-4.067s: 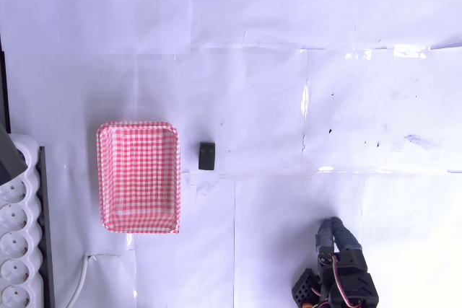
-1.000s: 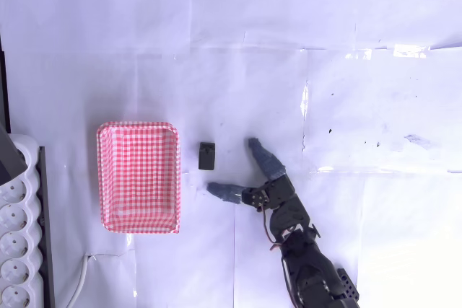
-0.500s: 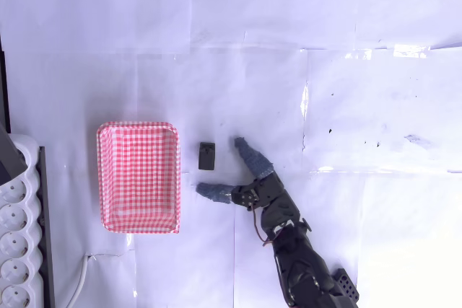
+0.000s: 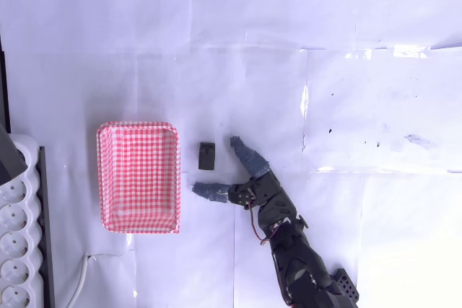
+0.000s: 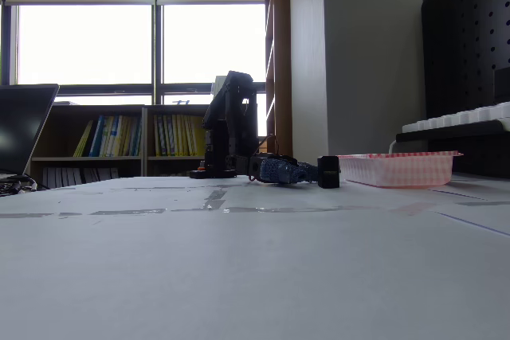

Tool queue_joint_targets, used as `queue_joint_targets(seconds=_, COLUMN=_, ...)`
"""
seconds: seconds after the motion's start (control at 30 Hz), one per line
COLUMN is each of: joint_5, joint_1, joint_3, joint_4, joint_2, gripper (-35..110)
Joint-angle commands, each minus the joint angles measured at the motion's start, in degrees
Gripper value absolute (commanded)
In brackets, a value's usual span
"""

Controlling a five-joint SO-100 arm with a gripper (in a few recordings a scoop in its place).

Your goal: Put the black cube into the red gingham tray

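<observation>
The black cube [image 4: 207, 156] lies on the white table just right of the red gingham tray [image 4: 138, 176]. My gripper [image 4: 215, 166] stands open right beside it, one blue-padded finger [image 4: 247, 154] to the cube's right and the other finger [image 4: 209, 191] below it, neither touching it. From the low fixed view the cube [image 5: 328, 173] sits at table level between the gripper's blue fingers [image 5: 280, 170] and the tray [image 5: 397, 168]. The tray holds nothing.
A white power strip [image 4: 19, 242] with a cable [image 4: 79, 283] lies at the left table edge, next to a dark bar. The arm's body [image 4: 303, 265] comes in from the lower edge. Taped white paper covers the table. A laptop [image 5: 22, 127] stands at the far left of the fixed view.
The arm has reached from the lower right up and left toward the cube, and its fingers have opened; over the last second the gripper crept further left, closer to the cube.
</observation>
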State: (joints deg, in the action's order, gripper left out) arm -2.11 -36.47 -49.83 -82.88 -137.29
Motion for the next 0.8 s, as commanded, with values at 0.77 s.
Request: queue_joint_targets(seconds=0.77, joint_5=0.09, joint_1=-2.37, joint_3=-16.70, joint_4=9.05, joint_2=-4.04, gripper=54)
